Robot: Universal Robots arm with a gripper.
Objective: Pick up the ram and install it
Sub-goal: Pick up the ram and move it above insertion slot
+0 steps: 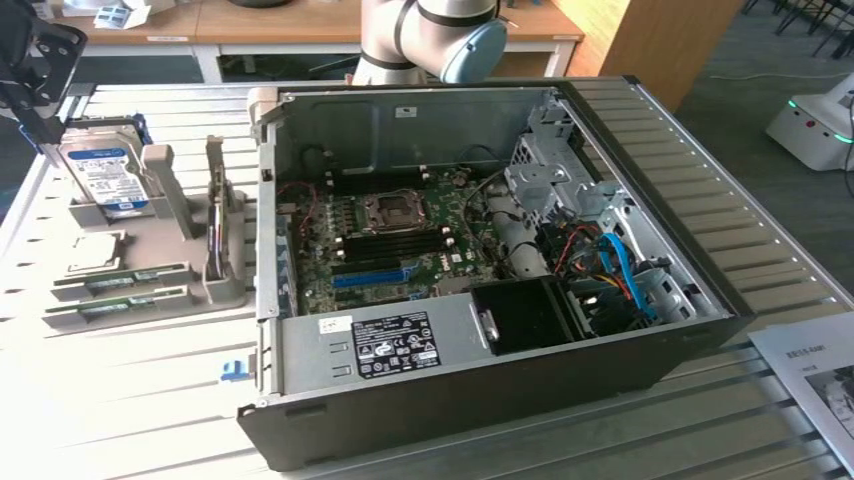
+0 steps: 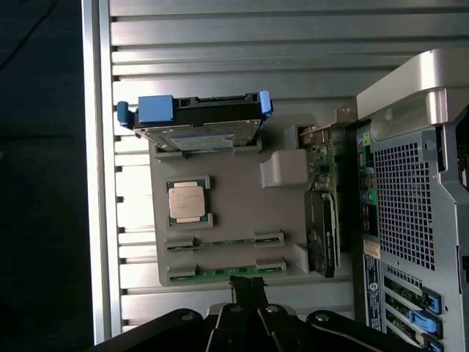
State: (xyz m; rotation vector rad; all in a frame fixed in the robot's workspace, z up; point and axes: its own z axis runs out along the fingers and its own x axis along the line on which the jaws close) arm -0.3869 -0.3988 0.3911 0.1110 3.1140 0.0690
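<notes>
Item: two long, thin, flat green circuit-board sticks of ram, each a narrow green strip with small dark and pale marks, lying lengthwise in its own shallow cradle of the grey moulded holder tray [image 2: 242, 192], gripped at both ends by grey clips. The inner ram stick [image 1: 123, 278] lies just beside the square silver processor chip [image 2: 189, 202]. The outer ram stick [image 1: 114, 306] lies parallel to it along the tray's edge, farthest from the silver hard drive with blue label and blue carrier [image 1: 107, 170]. Same tray: a dark expansion card [image 1: 220, 228], standing on edge on the side towards the case. The tray rests on the pale slatted metal table [image 1: 134, 410], to the exterior view's left of the open black desktop computer case [image 1: 641, 370], inside which sits the green motherboard [image 1: 427, 215] with its blue slot strip [image 1: 367, 275]. The black gripper [image 2: 248, 287] hangs high over the tray, fingertips drawn together with nothing between them, nearest the outer ram stick and apart from it. The grey robot arm with a blue joint cap [image 1: 427, 40] stands behind the case.
</notes>
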